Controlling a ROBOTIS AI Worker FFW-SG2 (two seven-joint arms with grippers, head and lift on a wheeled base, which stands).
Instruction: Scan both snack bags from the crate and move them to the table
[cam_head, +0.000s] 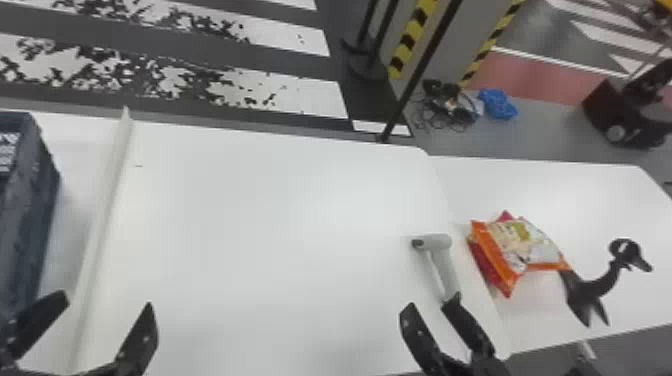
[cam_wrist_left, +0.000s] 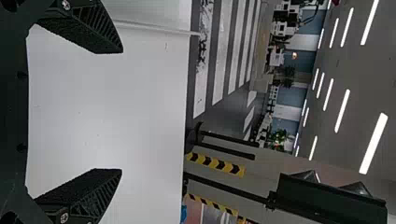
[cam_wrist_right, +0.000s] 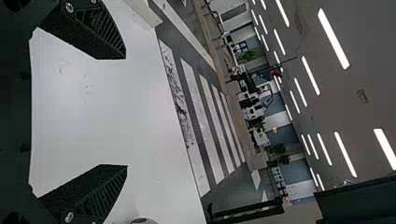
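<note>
Matte black, wedge-shaped fingers (cam_wrist_left: 86, 189) carry rough, grainy inner pads (cam_wrist_left: 74, 36), slanted ribs (cam_wrist_left: 102, 23) along their sides and round silver screws (cam_wrist_left: 65, 4).

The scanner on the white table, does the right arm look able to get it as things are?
Probably yes: the right gripper hangs open and empty near the handle of the scanner, and nothing seems to block the way.
</note>
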